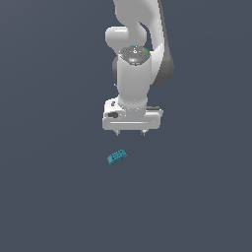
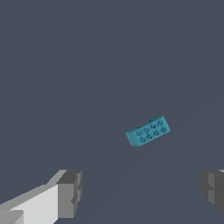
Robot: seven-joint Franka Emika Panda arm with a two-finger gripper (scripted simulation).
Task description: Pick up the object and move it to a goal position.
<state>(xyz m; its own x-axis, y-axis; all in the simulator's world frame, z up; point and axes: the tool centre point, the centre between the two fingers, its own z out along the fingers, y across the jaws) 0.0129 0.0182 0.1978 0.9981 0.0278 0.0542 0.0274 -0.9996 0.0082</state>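
Surface: I see one flat, dark slate-grey floor [image 1: 49,197] filling both views, with no goal marker on it that I can make out.

Arm: my white Panda arm [image 1: 133,74] comes down from the top of the exterior view, wrist pointing straight at the floor.

Gripper: the gripper [image 1: 130,133] hangs above the floor with nothing between its fingers; in the wrist view the two grey fingertips [image 2: 70,192] stand wide apart with bare floor between them, so I read it as spread and empty.

Object: the teal-blue studded brick [image 1: 116,156] lies flat on the floor, studs up, untouched.

Key relation: in the exterior view the brick sits below the gripper and a little toward the exterior view's left, near but not under the fingers. In the wrist view the brick [image 2: 148,131] is ahead of the gap rather than inside it. Its long axis runs skewed to the line joining the two fingertips, neither along nor square to it.

Next move, my judgement: I would shift over the brick, turn the wrist so the fingers close across its short sides, then descend.

Containers: none in view.

Progress: pick not yet begun.
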